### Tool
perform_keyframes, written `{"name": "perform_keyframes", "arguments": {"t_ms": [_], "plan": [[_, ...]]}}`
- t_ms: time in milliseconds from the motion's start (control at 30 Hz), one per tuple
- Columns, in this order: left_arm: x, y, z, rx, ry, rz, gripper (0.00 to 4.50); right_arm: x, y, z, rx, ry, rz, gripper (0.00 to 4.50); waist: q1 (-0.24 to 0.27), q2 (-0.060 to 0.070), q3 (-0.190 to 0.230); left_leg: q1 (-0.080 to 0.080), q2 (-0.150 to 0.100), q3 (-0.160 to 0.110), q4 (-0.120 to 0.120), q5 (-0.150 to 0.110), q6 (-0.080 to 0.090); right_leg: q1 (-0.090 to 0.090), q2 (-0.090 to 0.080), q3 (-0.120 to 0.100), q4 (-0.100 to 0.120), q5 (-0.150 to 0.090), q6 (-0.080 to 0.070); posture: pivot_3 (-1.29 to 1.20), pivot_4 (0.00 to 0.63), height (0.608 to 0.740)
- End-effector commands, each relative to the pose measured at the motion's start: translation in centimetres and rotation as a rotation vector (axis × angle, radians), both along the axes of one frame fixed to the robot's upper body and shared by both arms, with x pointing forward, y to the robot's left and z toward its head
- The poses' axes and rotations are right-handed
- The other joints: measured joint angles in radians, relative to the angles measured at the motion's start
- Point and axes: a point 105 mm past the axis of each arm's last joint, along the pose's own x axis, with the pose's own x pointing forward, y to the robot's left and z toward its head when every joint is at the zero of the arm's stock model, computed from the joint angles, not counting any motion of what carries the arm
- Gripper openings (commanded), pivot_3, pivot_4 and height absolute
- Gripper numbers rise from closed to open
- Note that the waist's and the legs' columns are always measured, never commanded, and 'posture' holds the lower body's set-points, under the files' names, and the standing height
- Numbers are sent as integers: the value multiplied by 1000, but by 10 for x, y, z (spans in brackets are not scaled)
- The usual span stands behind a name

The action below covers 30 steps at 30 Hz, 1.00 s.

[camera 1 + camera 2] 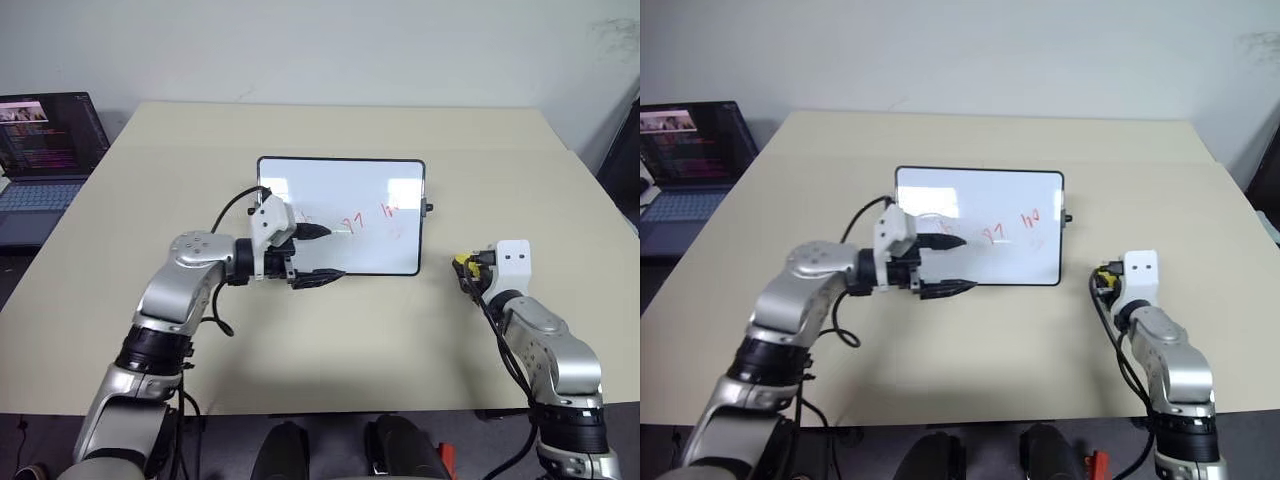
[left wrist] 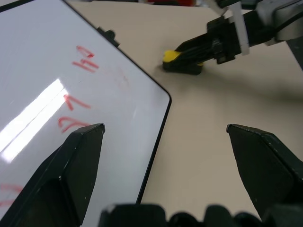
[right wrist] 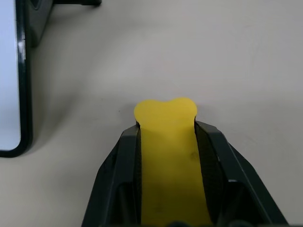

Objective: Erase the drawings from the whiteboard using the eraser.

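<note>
The whiteboard (image 1: pixel 340 190) stands in the middle of the table, with red drawings (image 1: pixel 350 223) along its lower half, also seen as drawings (image 2: pixel 86 59) in the left wrist view. My left gripper (image 1: pixel 332 252) is open in front of the board's lower left part, pointing right; one finger hangs in front of the board, the other in front of its lower edge. To the right of the board, the yellow eraser (image 3: pixel 165 142) sits low on the tabletop between the fingers of my right gripper (image 1: pixel 465 268), which is shut on it. The eraser's (image 2: pixel 171 56) dark underside shows in the left wrist view.
An open laptop (image 1: pixel 45 150) stands off the table's far left corner. The beige table (image 1: pixel 330 350) has bare room in front of and behind the board. A small black knob (image 1: pixel 429 208) sticks out of the board's right side.
</note>
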Motion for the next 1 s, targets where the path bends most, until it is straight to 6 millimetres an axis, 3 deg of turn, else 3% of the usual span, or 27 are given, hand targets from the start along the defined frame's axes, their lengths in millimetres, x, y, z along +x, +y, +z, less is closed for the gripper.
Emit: {"name": "perform_keyframes", "arguments": {"t_ms": [33, 167, 233, 467, 767, 1000], "plan": [[-6, 8, 20, -23, -61, 43, 4500, -7, 9, 25, -6, -98, 54, 1250, 1, 0, 0, 0, 0, 0, 0, 0, 0, 0, 0, 0, 0, 0, 0, 0, 150, 740], [-5, 54, 23, -1, -83, 290, 4500, -30, 49, 51, 6, -150, 253, 1248, -5, 0, 0, 1, 0, 0, 0, 0, 0, 0, -1, 1, 0, 0, 0, 0, 150, 740], [-7, 65, 20, 19, -83, 347, 4500, -35, 65, 58, 13, -168, 322, 1248, -7, 0, 0, 2, 2, 0, 0, 0, 0, 0, -1, 1, 1, 0, 0, 0, 150, 740], [-8, 93, 8, 104, -69, 471, 4500, -20, 134, 96, -50, -298, 591, 1248, -1, 0, 0, 2, 0, -1, 1, 0, 0, 1, 0, -1, 1, 0, 1, 0, 150, 740], [-3, 102, 4, 135, -55, 491, 4500, 15, 207, 110, -334, -411, 843, 1248, 0, 0, 1, 0, 0, -1, 0, 0, 0, -1, -1, -2, 0, 0, -1, 0, 150, 740], [-1, 98, -3, 163, -46, 476, 4500, 29, 243, 102, -462, -435, 938, 1247, -1, 0, 1, -2, 0, 0, 0, 0, 0, -3, -6, -1, 0, 0, -1, 0, 150, 740]]}}
